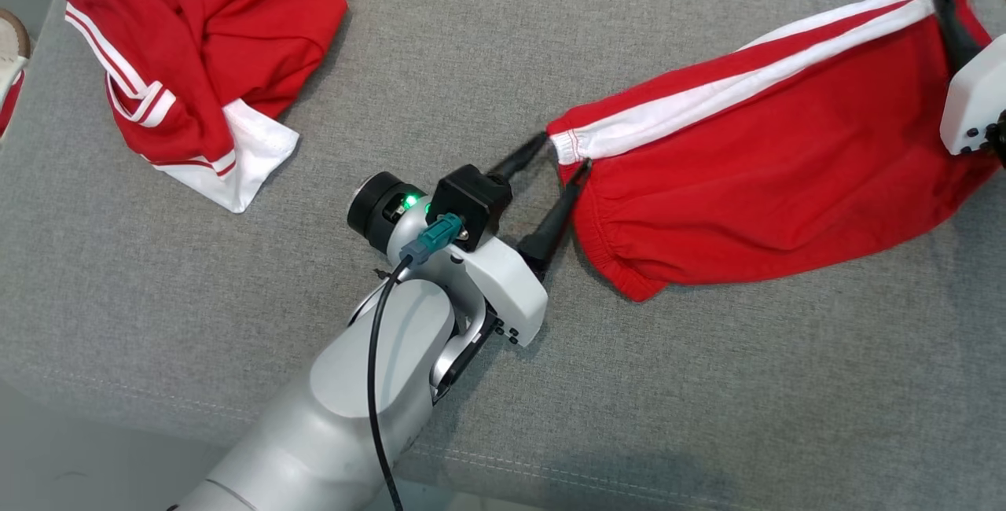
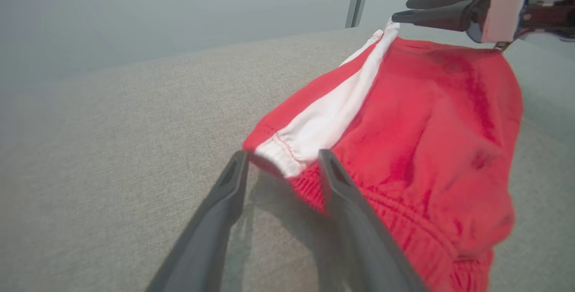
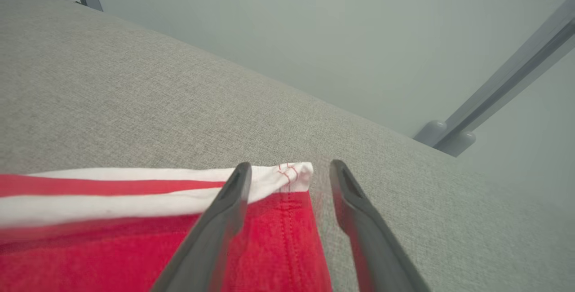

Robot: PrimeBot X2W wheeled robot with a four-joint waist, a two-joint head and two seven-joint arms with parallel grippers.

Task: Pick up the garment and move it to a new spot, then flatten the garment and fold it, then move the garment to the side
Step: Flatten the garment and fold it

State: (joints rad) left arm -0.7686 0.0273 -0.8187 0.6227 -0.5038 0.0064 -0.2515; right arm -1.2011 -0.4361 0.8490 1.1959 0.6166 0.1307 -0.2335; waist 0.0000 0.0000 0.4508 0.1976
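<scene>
Left end effector (image 1: 565,151) spread wide; right end effector (image 3: 291,165) (partly cropped) seemingly likewise.

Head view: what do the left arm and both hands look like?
The left arm's forearm is rounded pale silver-grey, with a black cable running along it to a teal connector. The wrist housing is white, beside a black camera block and a black round cap with a green light. The left hand and right hand each have two long, dark, tapering fingers.

grey fabric surface (image 1: 236,322), pale floor (image 1: 71,456)
</scene>
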